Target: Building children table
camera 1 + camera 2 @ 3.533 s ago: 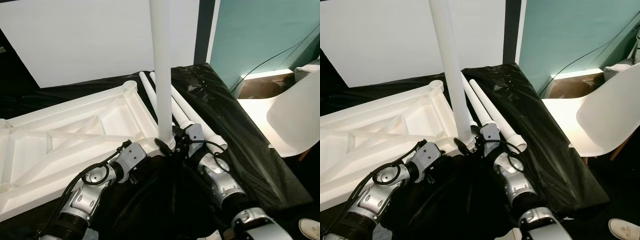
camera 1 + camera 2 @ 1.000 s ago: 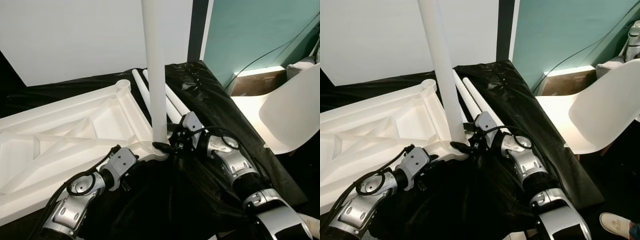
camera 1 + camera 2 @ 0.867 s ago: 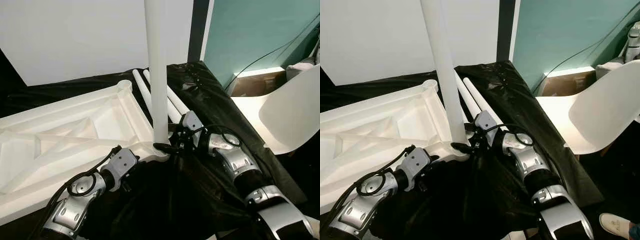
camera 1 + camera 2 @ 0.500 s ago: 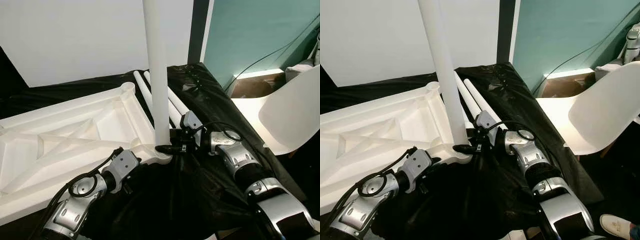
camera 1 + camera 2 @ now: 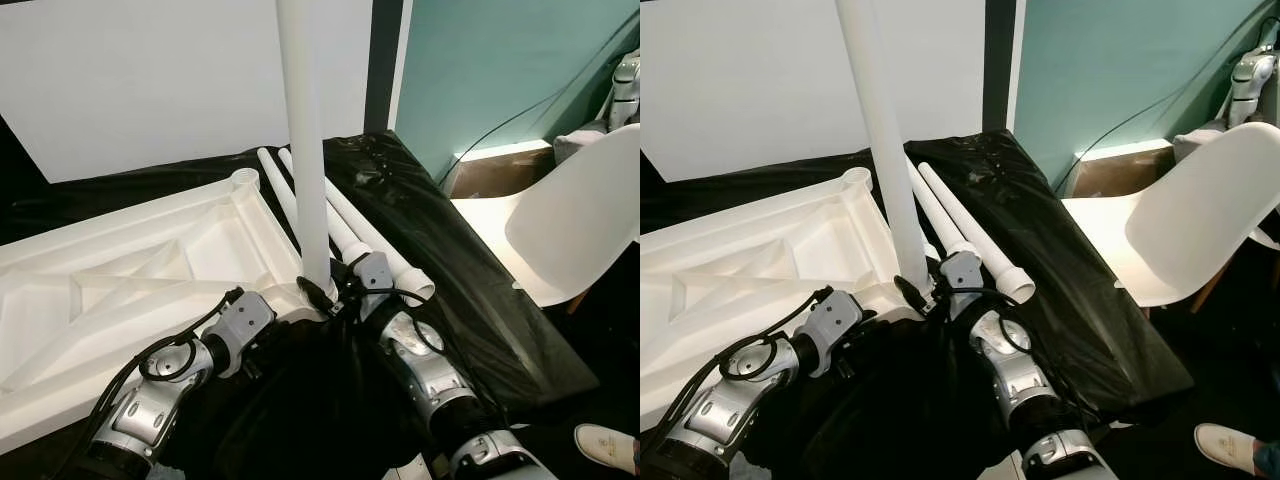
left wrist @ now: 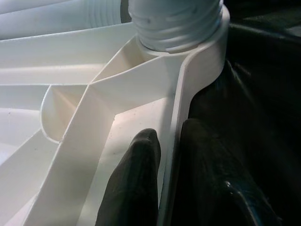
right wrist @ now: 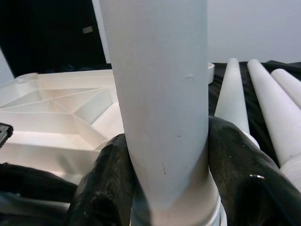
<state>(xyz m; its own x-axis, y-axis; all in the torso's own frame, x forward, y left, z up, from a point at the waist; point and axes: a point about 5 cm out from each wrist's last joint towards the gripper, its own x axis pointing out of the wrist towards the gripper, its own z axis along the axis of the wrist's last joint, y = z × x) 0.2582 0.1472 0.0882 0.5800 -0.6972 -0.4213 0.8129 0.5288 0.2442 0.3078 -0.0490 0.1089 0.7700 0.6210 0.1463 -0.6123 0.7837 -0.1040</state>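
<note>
A: Position of the white ribbed plastic tabletop (image 5: 130,280)?

B: Upside down on the black plastic sheeting (image 5: 450,270), underside ribs facing up. Its near corner socket sits just in front of both arms.

A: And the upright white plastic table leg (image 5: 303,140)?

B: Standing vertical in that near corner socket; the threaded base shows in the left wrist view, seated in the round collar. The top runs out of the head views.

A: Right gripper (image 7: 164,188)?

B: At the foot of the upright leg. Its two black fingers (image 7: 242,183) are closed against opposite sides of the tube, just above the socket, holding it.

A: Left gripper (image 6: 174,183)?

B: Low on the tabletop's near edge, beside the same corner. One finger (image 6: 136,183) lies inside the frame on the white panel, the other outside against the black sheet, pinching the thin rim wall between them.

A: Other parts?

B: Two loose white plastic legs (image 5: 960,225) lie side by side on the sheeting, just right of the upright one, wide ends toward the robot. A third tube tip shows beside them in the right wrist view.

A: Surroundings?

B: White moulded chair (image 5: 1180,230) to the right, well apart from the tabletop. Teal wall (image 5: 1110,70) behind it, white board (image 5: 150,90) behind the table. A pale shoe (image 5: 1230,445) at the lower right corner.
</note>
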